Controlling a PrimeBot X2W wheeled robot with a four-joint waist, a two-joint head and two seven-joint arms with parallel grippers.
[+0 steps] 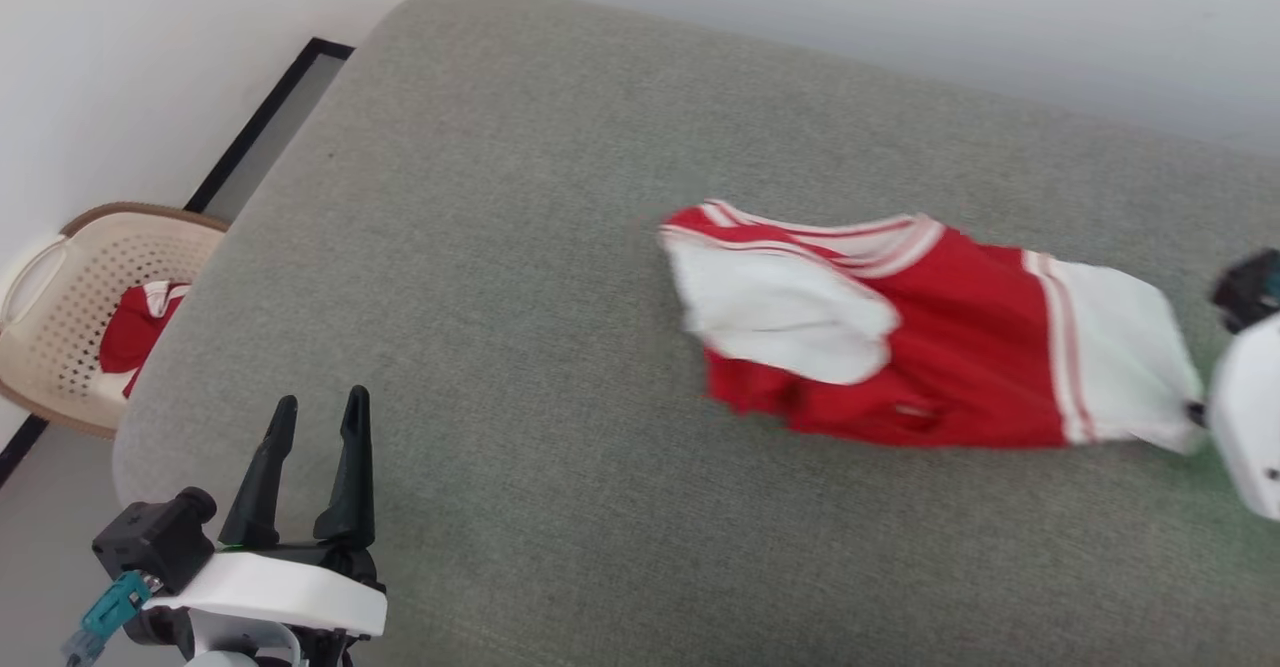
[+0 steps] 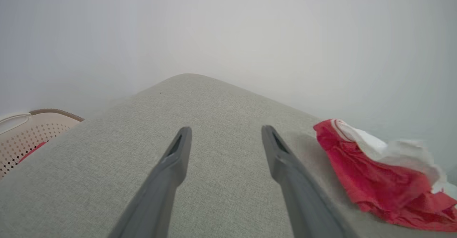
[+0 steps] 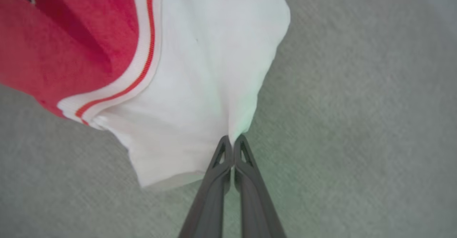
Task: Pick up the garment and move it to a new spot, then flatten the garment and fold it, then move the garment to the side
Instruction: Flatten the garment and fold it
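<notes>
My right claw (image 3: 232, 141) pinches the white sleeve (image 3: 200, 70) of the red jersey (image 1: 960, 357), crumpled on the right of the grey tabletop (image 1: 500, 247); my left claw (image 1: 320, 402) hangs open, empty. The cloth looks light and limp, so I'd take the other sleeve too.

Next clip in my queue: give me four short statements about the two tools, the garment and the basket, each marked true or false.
1. The right tool is shut on the white sleeve of the garment. True.
2. The left tool is shut. False: its fingers stand apart and hold nothing.
3. The garment lies inside the basket. False: it is on the grey surface; the basket holds another red-and-white cloth.
4. The basket stands beside the grey surface, on the robot's left. True.
</notes>
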